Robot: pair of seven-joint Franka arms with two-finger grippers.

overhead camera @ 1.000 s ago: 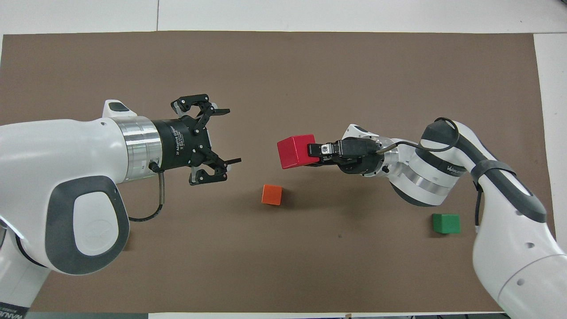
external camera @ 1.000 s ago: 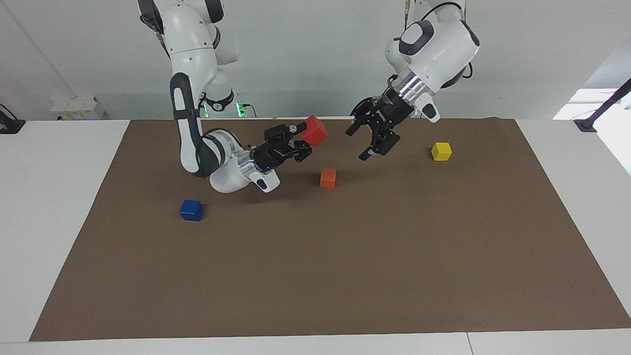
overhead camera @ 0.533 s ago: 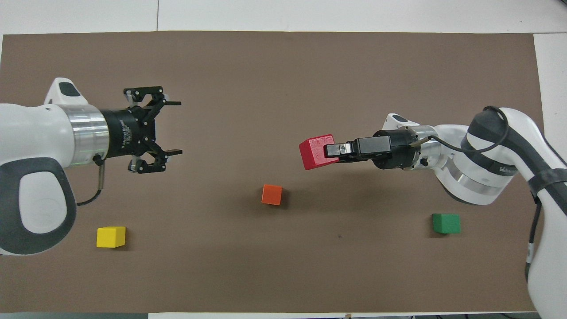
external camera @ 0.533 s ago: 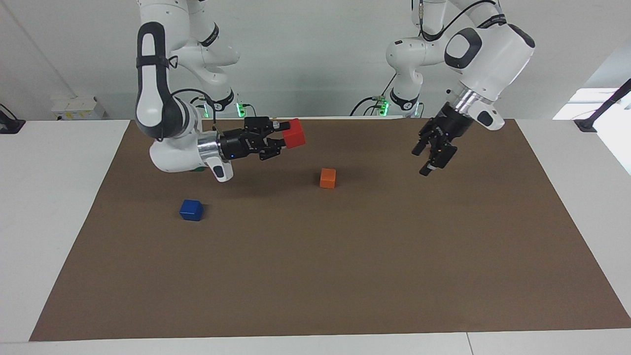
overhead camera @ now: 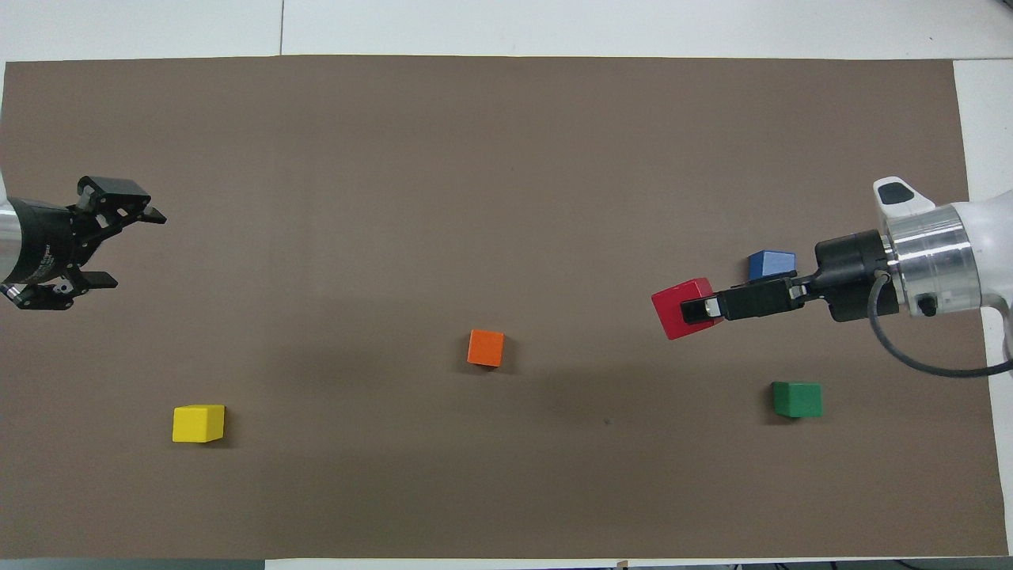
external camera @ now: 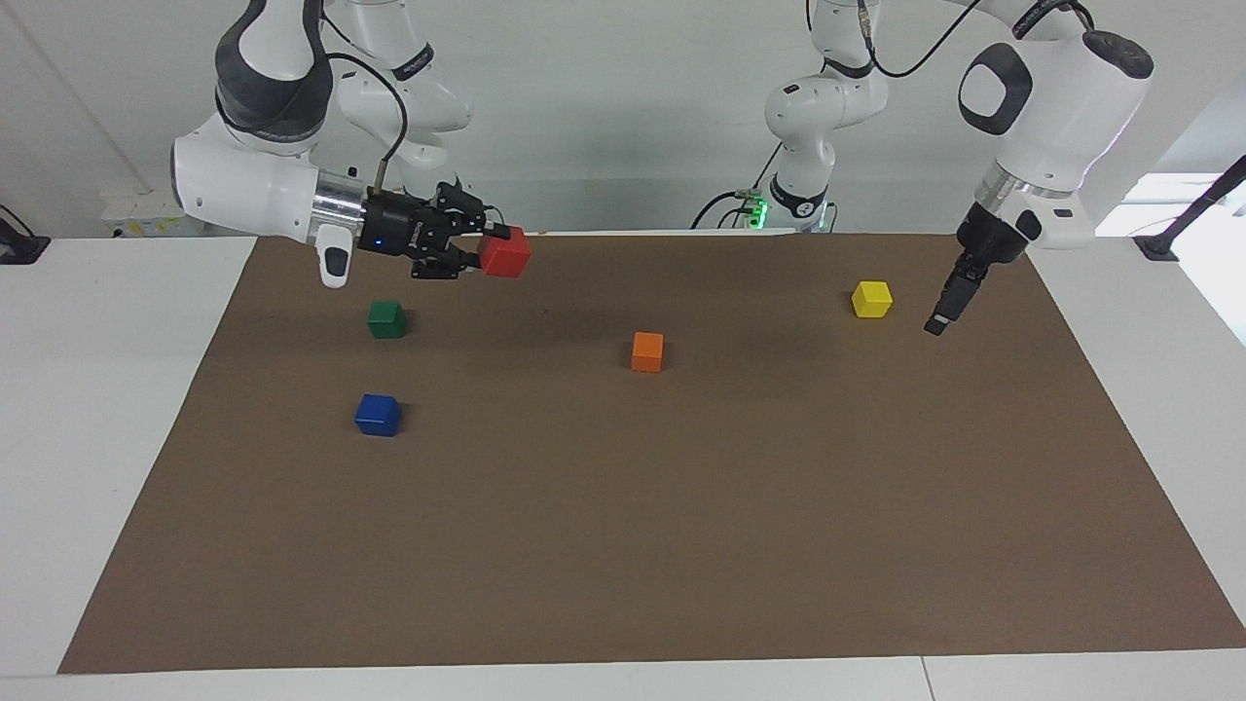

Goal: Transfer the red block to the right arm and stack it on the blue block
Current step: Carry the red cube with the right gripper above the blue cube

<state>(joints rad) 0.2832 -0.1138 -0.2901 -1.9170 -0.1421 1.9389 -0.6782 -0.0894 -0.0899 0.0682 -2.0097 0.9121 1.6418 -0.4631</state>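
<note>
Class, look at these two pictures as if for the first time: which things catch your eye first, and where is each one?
The red block, bright against the brown mat, is held up in the air by the right gripper at the right arm's end of the table. Four more cubes sit scattered on the mat: the blue block, green, orange and yellow. The left gripper hangs open beside the yellow one.

The right arm [external camera: 255, 170] reached out level above its own end of the desk [external camera: 681, 545], its wrist turned sideways, and the right gripper [external camera: 484, 245] had its fingers [overhead camera: 696, 309] clamped on the red block [external camera: 505, 252], carried in the air. The left arm [external camera: 1056, 88] stood raised over its end of the desk, forearm pointing steeply down, and the left gripper [external camera: 942, 313] hung empty with its fingers [overhead camera: 130, 198] spread apart.
</note>
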